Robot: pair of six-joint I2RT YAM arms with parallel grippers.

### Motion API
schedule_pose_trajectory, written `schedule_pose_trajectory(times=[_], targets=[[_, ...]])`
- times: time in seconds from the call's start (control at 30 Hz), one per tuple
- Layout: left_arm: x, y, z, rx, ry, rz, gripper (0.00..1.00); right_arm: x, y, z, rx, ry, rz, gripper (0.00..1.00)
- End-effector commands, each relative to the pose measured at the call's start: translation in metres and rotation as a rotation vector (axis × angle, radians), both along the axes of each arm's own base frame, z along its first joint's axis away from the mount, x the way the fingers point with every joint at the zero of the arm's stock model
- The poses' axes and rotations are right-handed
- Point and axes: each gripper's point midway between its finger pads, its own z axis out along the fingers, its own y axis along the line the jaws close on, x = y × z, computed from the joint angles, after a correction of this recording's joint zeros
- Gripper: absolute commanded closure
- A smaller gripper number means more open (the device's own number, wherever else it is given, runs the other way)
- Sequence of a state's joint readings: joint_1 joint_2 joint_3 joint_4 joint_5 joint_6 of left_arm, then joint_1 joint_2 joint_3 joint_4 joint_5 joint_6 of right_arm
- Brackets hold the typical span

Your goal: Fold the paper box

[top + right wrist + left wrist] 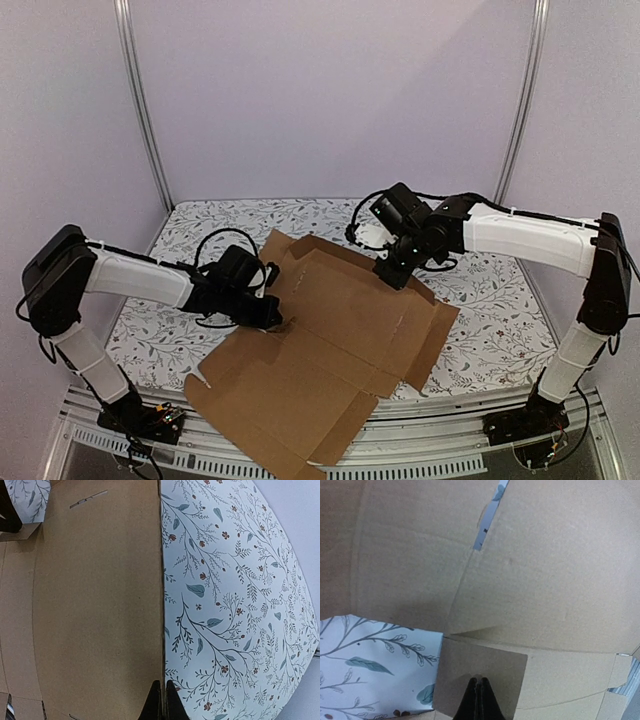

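The paper box (330, 350) lies unfolded on the tabletop (500, 300), its far side held up and its near corner overhanging. My left hand (270, 318), shut and empty, is at its left edge. My right hand (391, 277), also shut, grips the far edge. I judge it light, stiff cardboard, best lifted by the flap edges.

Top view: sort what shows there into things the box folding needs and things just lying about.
For the job:
- paper box, an unfolded sheet
- left gripper, shut, at the sheet's left side
- right gripper, shut, at its far right edge

Just there:
- floral table cover
- metal frame posts
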State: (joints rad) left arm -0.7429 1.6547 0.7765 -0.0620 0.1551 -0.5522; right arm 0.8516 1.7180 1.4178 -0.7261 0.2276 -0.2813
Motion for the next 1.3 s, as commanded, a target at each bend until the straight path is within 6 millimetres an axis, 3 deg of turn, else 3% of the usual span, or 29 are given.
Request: schedule_pose_trajectory(times=[0.0, 0.33, 0.63, 0.77, 0.93, 1.27], targets=[[0.012, 0.005, 0.038, 0.042, -0.098, 0.023, 1.0, -0.004, 0.003, 0.015, 0.015, -0.053, 0.031, 1.0], [0.043, 0.05, 0.12, 0.144, -0.302, 0.159, 1.0, -0.009, 0.006, 0.026, -0.009, -0.149, 0.143, 1.0], [0.044, 0.094, 0.179, 0.097, -0.482, 0.29, 1.0, -0.031, 0.016, 0.042, -0.046, -0.286, 0.362, 1.0], [0.038, 0.107, 0.184, 0.08, -0.528, 0.324, 1.0, -0.04, 0.02, 0.048, -0.081, -0.368, 0.45, 1.0], [0.031, 0.116, 0.175, 0.02, -0.543, 0.354, 1.0, -0.04, 0.021, 0.058, -0.15, -0.484, 0.499, 1.0], [0.014, 0.09, 0.126, -0.151, -0.431, 0.243, 1.0, -0.054, 0.026, 0.04, -0.278, -0.657, 0.564, 1.0]])
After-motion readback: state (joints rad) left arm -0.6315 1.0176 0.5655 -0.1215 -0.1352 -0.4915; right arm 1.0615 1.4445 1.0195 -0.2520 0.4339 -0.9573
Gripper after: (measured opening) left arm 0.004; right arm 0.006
